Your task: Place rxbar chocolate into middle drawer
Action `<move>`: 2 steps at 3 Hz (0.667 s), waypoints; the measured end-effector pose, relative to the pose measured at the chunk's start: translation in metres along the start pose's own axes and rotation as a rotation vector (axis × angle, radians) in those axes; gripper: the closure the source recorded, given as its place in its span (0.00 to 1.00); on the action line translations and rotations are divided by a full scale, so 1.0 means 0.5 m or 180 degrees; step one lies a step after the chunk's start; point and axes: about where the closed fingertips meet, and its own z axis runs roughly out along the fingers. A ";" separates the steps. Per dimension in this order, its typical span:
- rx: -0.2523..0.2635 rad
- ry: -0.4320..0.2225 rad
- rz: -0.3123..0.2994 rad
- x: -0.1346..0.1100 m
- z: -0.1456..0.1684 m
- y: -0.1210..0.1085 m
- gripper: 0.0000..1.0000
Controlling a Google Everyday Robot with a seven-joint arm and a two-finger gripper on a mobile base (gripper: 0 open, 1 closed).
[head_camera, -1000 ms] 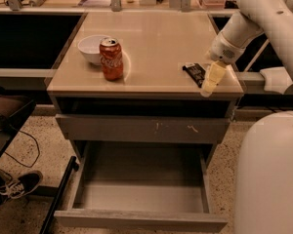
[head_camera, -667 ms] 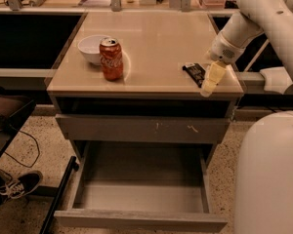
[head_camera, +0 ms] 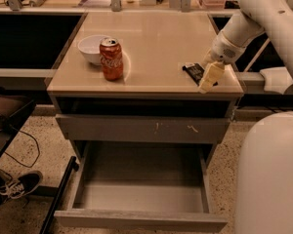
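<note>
The rxbar chocolate [head_camera: 192, 70], a thin flat black bar, lies on the beige tabletop near its right front corner. My gripper [head_camera: 208, 77] hangs from the white arm at the right and sits right over the bar's near right end, at tabletop height and covering part of it. The middle drawer [head_camera: 139, 199] is pulled open below, with a smooth grey floor that holds nothing and a plain front panel. Above it is a closed grey drawer front with pale scratch marks [head_camera: 141, 128].
A red soda can [head_camera: 111, 59] stands at the table's left front, with a white bowl [head_camera: 91, 48] just behind it. My white base [head_camera: 268, 174] fills the lower right. A shoe [head_camera: 17, 184] and a dark rail [head_camera: 58, 194] are on the floor at left.
</note>
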 end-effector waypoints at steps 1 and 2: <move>0.0000 0.0000 0.0000 0.000 0.000 0.000 0.65; 0.0000 0.0000 0.0000 0.000 0.000 0.000 0.89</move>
